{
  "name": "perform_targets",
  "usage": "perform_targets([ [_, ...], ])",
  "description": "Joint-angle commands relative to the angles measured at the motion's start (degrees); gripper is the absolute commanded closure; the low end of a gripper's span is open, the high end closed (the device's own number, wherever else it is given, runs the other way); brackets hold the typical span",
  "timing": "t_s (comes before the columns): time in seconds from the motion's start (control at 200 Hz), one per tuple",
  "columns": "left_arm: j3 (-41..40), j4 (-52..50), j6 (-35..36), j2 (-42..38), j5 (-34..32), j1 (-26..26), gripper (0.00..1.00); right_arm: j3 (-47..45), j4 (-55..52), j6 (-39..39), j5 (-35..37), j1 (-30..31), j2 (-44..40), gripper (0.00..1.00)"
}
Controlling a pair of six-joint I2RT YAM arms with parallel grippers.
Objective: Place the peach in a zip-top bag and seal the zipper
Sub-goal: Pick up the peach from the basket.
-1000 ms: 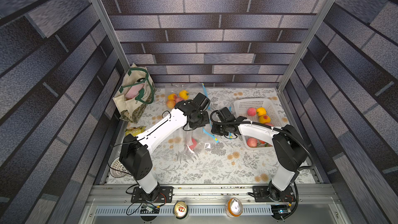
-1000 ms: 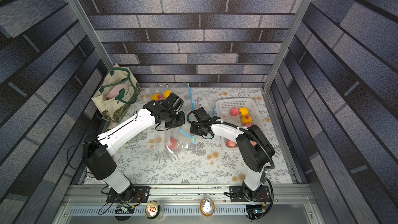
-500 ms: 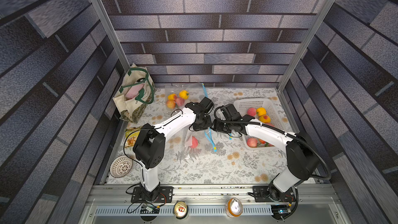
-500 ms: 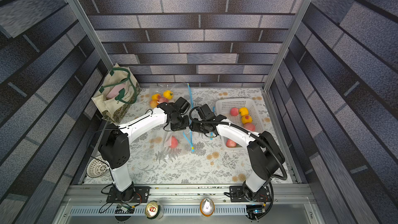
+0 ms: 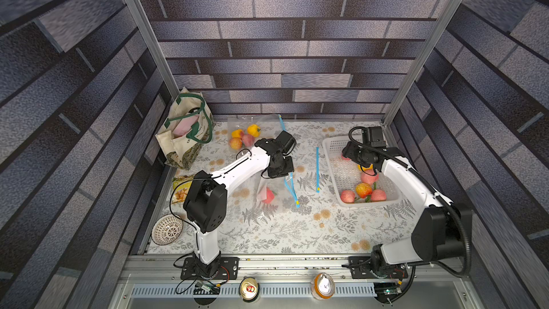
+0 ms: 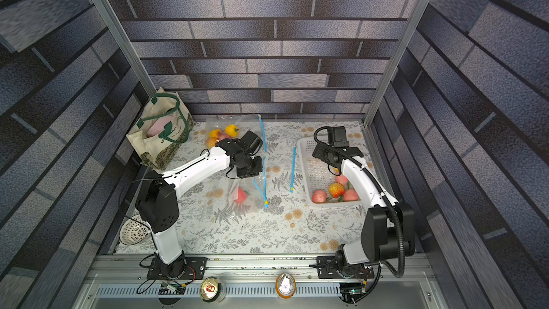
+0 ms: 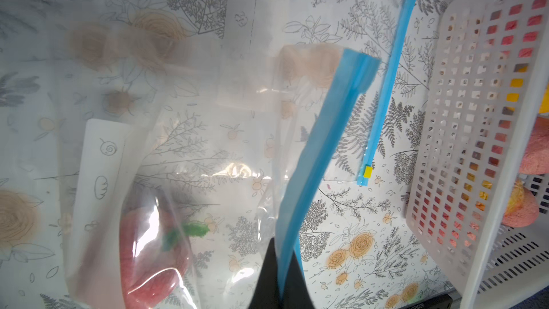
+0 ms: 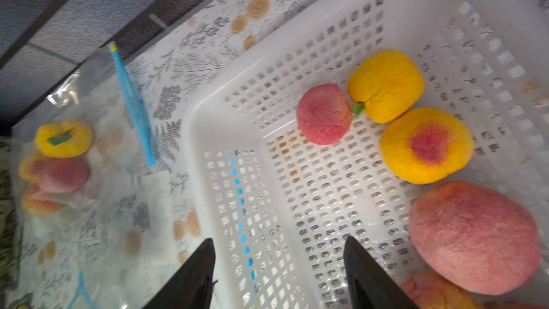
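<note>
One floral table (image 5: 267,233) carried everything, and over it the two arms had swung apart. A second before, both grippers met at the bag's mouth in the middle of the cloth; now only the left was there. The right arm had drawn back to the white basket (image 5: 330,170). There the right gripper (image 8: 277,237) hung above the perforated floor, jaws spread wide with nothing between them, after being nearly closed a second before. In the basket near it lay loose peaches (image 8: 473,236), untouched.

The zip-top bag (image 5: 280,200) drooped from the left gripper (image 7: 281,258) down to the cloth, with a spare bag (image 5: 317,169) lying flat between it and the basket. The peach (image 7: 151,251) sat low inside the zip-top bag, its green leaf showing through the plastic.

Smallest of all, the blue zipper strip (image 7: 315,159) ran out of the left gripper's tightly pinched jaws. Its two halves looked pressed together at the far end, though it was not shut along its whole length. To my judgement, the right gripper had gone to the basket for another peach: the bag's mouth was still open, and what remained was to put that peach in and seal the zipper.
</note>
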Motion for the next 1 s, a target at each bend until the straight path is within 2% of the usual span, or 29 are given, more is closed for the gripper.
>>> perform_targets([
  [0.0, 2.0, -0.9, 2.0, -2.2, 2.0, -0.5, 1.0, 5.1, -2.8, -5.8, 4.9, -0.4, 6.1, 0.31],
  [0.09, 2.6, -1.1, 2.4, -1.9, 3.2, -0.6, 1.0, 8.3, -3.4, -7.9, 3.6, -1.4, 10.8, 0.32],
  [0.21, 3.0, -1.3, 2.6, -1.9, 3.5, -0.9, 1.0, 11.1, -4.1, -10.1, 5.5, -1.8, 15.3, 0.32],
  [0.496, 3.4, -1.6, 2.6, -2.6, 3.5, -0.9, 1.0, 13.7, -0.2, -11.8, 1.0, -4.3, 23.8, 0.31],
  [0.907, 3.1, -1.3, 2.4, -3.1, 3.9, -1.2, 1.0, 14.8, 5.8, -13.3, -1.3, -4.4, 28.0, 0.3],
  [0.997, 3.1, -1.3, 2.3, -2.9, 4.0, -1.3, 1.0, 15.0, 5.9, -13.1, -1.9, -4.5, 28.1, 0.35],
])
